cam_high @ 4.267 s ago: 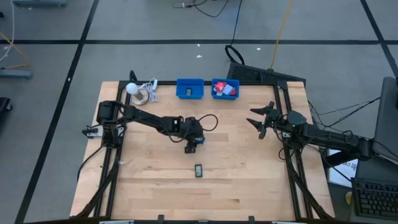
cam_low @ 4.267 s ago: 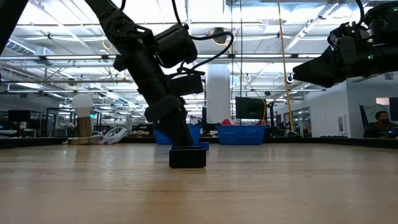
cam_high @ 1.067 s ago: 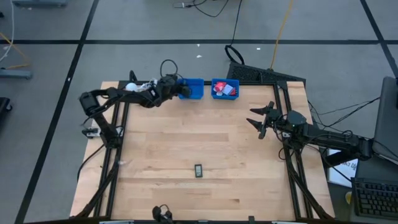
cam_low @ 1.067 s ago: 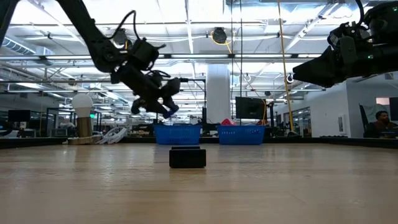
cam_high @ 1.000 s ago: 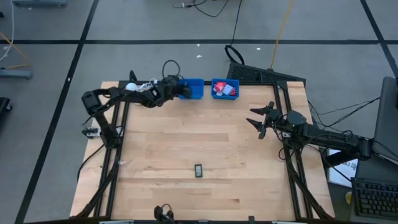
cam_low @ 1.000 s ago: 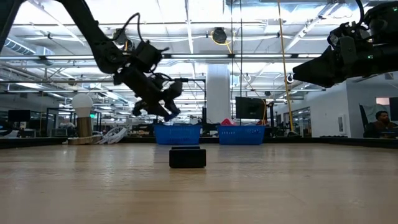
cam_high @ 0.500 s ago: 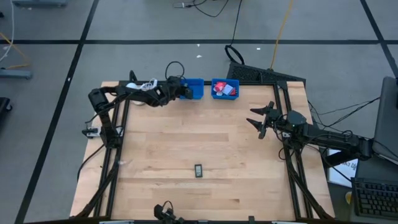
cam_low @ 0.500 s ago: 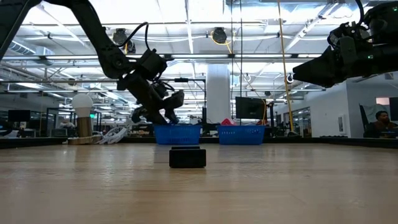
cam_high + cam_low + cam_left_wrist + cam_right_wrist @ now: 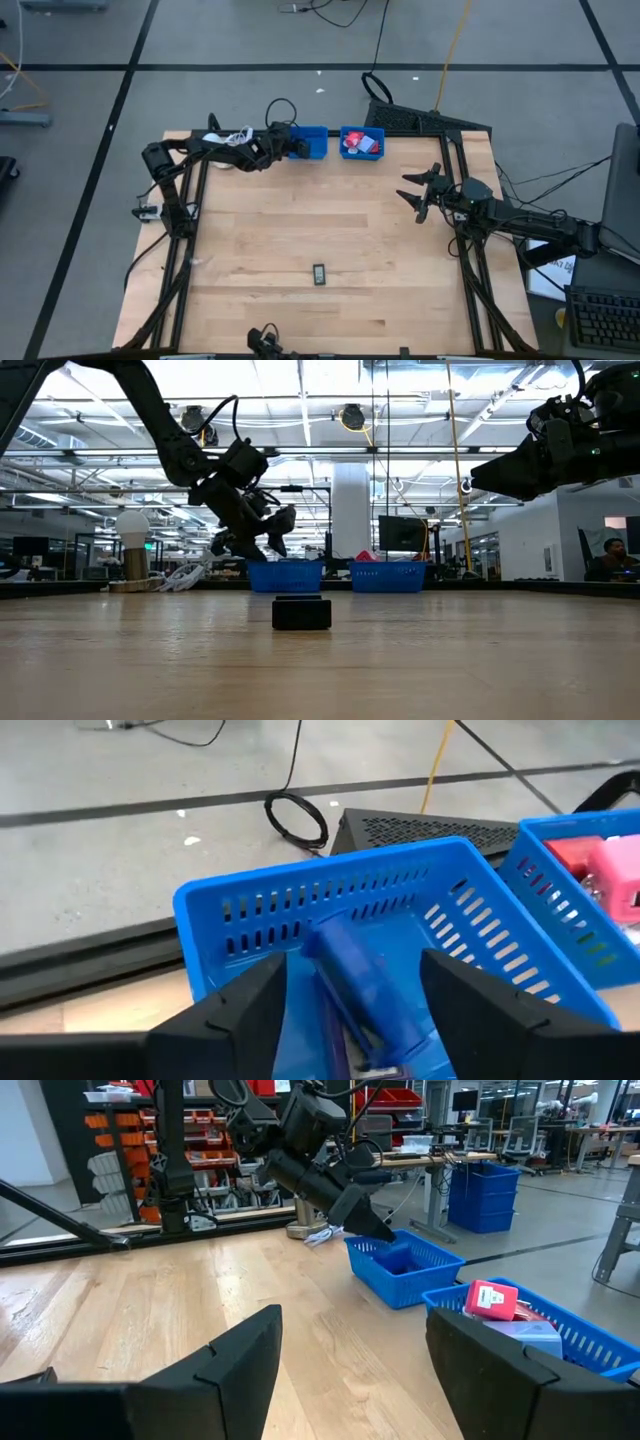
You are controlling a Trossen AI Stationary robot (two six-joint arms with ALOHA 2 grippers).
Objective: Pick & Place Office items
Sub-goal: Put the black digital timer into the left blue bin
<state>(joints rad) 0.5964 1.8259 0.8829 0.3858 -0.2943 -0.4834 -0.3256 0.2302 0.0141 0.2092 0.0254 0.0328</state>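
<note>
My left gripper (image 9: 293, 146) hangs open over the left blue bin (image 9: 312, 148) at the table's far edge. In the left wrist view its fingers (image 9: 238, 1012) stand wide on either side of a dark blue rectangular piece (image 9: 362, 982), which lies slanted inside that bin (image 9: 300, 898) and touches neither finger. A small dark flat piece (image 9: 319, 274) lies flat on the wood near the table's near edge, and it shows in the low view too (image 9: 301, 612). My right gripper (image 9: 413, 194) waits open above the table's right side.
The right blue bin (image 9: 362, 143) beside the left one holds red, pink and light blue pieces (image 9: 497, 1300). A white ball (image 9: 132, 523) with a coiled cord (image 9: 238, 134) sits at the far left corner, under my left arm. Bare wood lies across the table's middle.
My left gripper has moved from the table's middle toward the far edge and up to the left bin. My right arm has kept still.
</note>
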